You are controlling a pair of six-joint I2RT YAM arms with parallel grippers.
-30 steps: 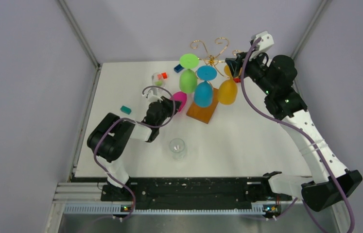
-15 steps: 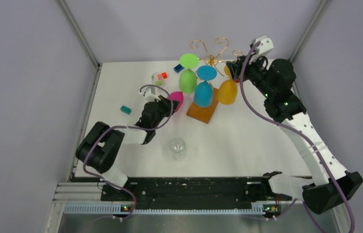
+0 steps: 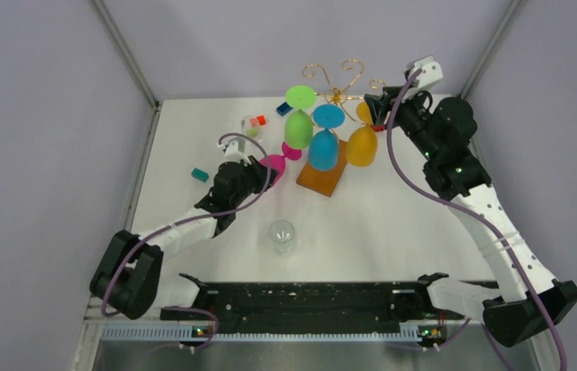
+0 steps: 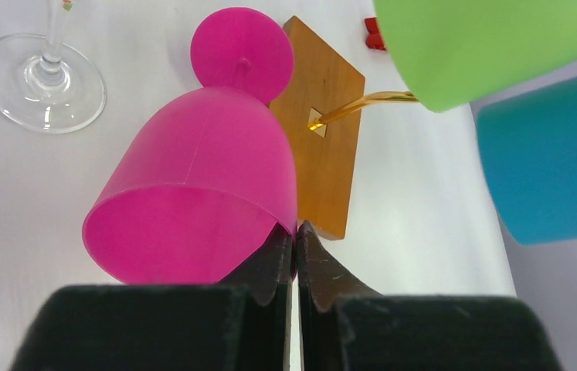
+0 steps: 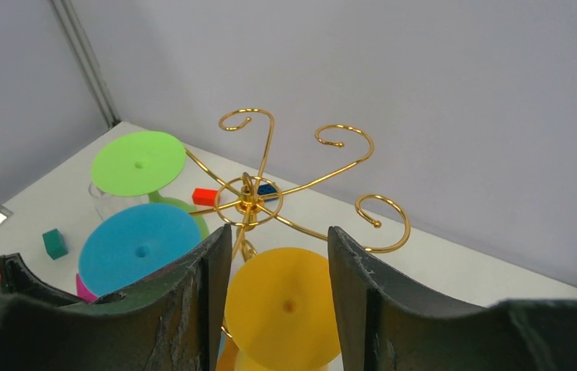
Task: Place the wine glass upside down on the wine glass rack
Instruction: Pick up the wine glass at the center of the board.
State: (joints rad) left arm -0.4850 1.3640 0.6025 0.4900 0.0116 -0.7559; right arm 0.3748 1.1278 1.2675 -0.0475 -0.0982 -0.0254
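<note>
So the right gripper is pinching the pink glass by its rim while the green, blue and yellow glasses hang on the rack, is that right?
Not quite: the left wrist view shows the left gripper pinching the pink glass by its rim. The green glass, blue glass and yellow glass do hang on the rack.

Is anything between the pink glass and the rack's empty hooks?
Yes. The green glass and blue glass hang on the rack at near left, between the pink glass in the left gripper and the empty curls behind. The right gripper hovers near the foot of the yellow glass.
</note>
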